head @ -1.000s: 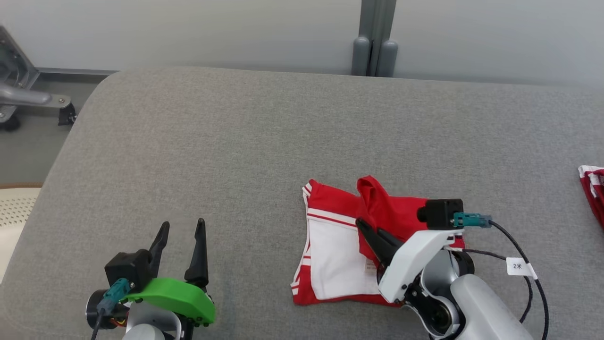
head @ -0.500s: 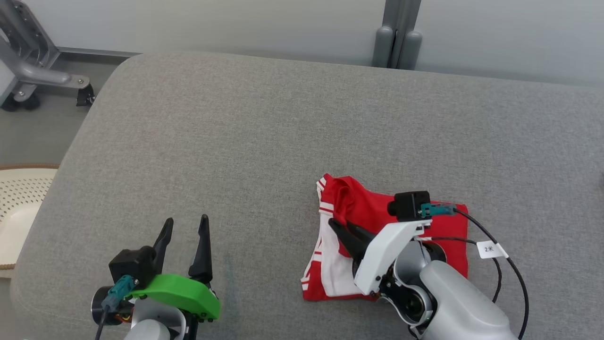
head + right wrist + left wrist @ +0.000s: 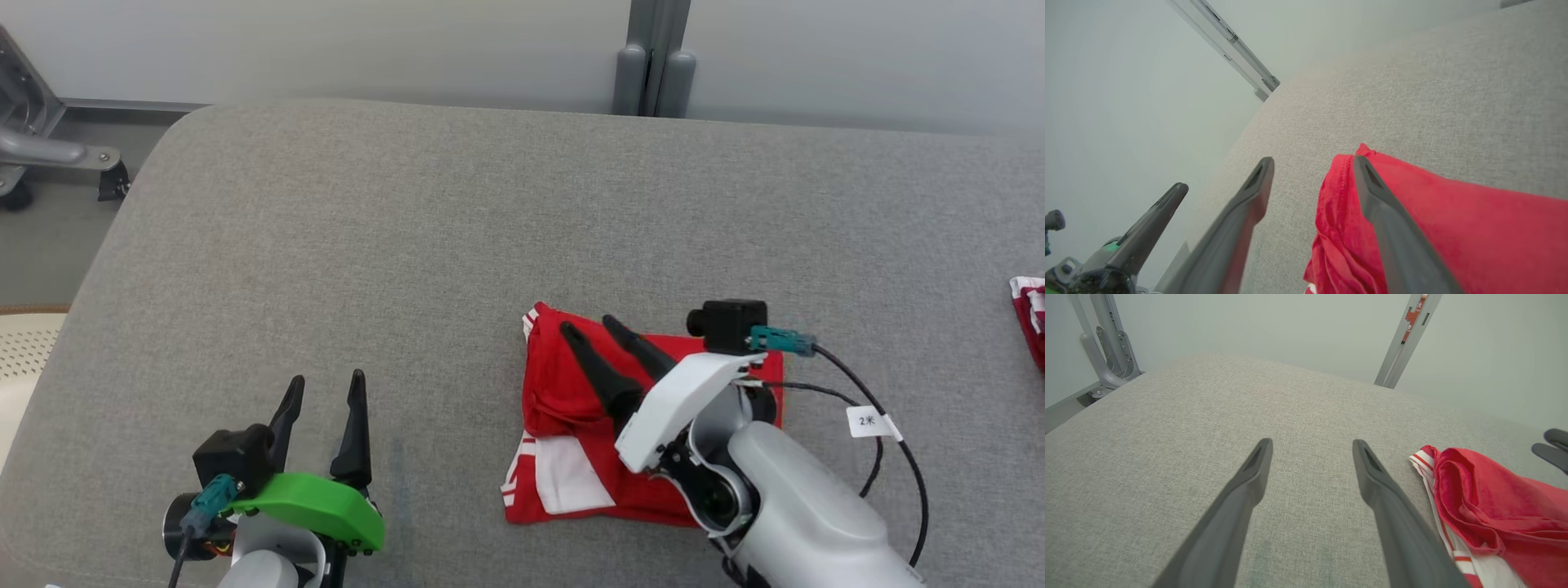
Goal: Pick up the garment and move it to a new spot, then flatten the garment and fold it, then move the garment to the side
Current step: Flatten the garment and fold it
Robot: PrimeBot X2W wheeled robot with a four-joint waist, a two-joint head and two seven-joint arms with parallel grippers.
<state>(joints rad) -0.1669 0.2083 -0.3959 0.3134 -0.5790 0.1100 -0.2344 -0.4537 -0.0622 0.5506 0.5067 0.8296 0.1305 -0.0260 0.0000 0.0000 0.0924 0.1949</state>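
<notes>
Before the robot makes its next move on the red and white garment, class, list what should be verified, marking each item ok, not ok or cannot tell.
1. Right gripper open, holding nothing: ok.
2. Left gripper open, apart from the garment: ok.
3. Red and white garment lying wholly on the grey cushion, away from its edges: ok.
4. Fold tidy: not ok; the upper red layer is bunched and a white panel shows at the near left corner.
5. Right gripper's fingers lifted off the fabric: cannot tell; they lie over the garment.
</notes>
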